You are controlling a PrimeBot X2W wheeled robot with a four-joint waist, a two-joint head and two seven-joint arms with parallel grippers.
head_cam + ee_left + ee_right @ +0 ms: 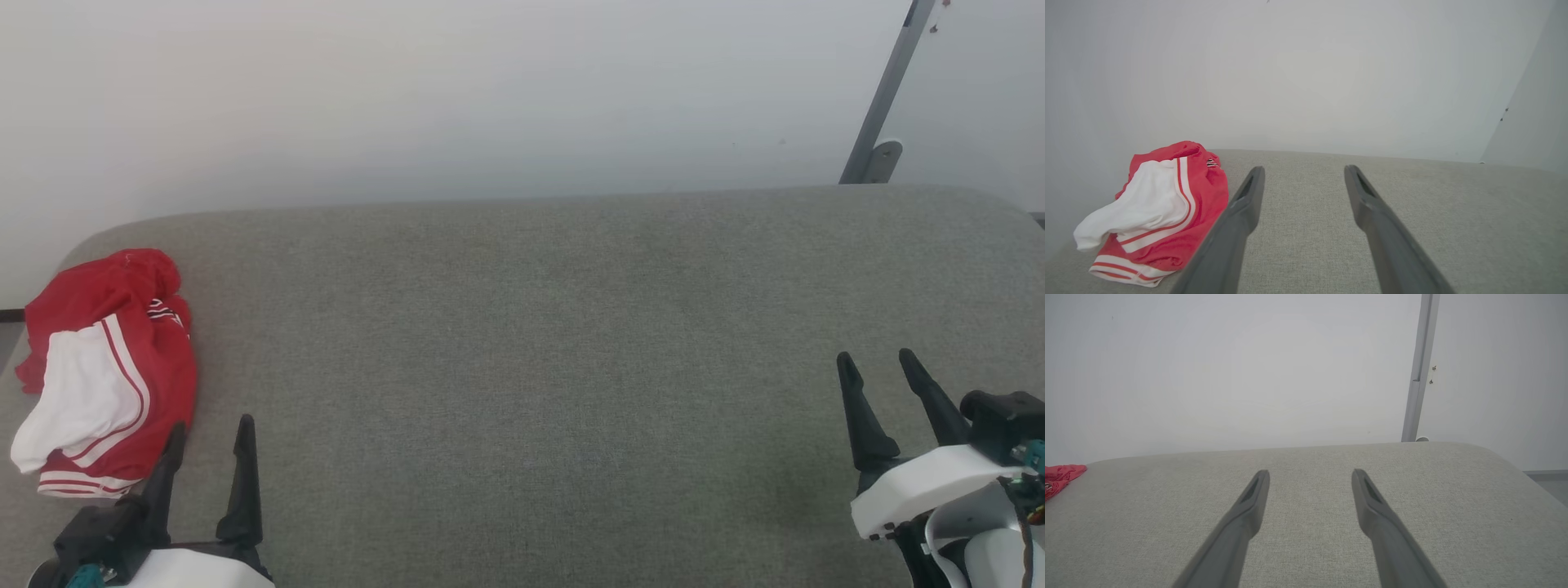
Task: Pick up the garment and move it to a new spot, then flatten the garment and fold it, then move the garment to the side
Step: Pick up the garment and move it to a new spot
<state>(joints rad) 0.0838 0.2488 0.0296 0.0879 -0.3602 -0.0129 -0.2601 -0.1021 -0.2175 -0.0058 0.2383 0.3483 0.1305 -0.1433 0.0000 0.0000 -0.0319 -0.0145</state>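
Observation:
The garment (106, 371) lies crumpled in a heap at the far left edge of the grey fabric surface (531, 367), red with a white sleeve and red-white stripe trim on top. In the left wrist view the garment (1155, 212) sits left of the fingers. My left gripper (211, 426) is open at the lower left, its tips just right of the heap's near end, holding nothing. At the lower right my right gripper (875, 358) is open and empty, far from the cloth. A red corner of the garment (1059, 475) shows at the left edge of the right wrist view.
A pale wall stands behind the surface. A grey metal post (886, 94) with a bracket rises at the back right. The surface has rounded corners; its left edge runs right beside the heap. A wide stretch of bare fabric lies between the two grippers.

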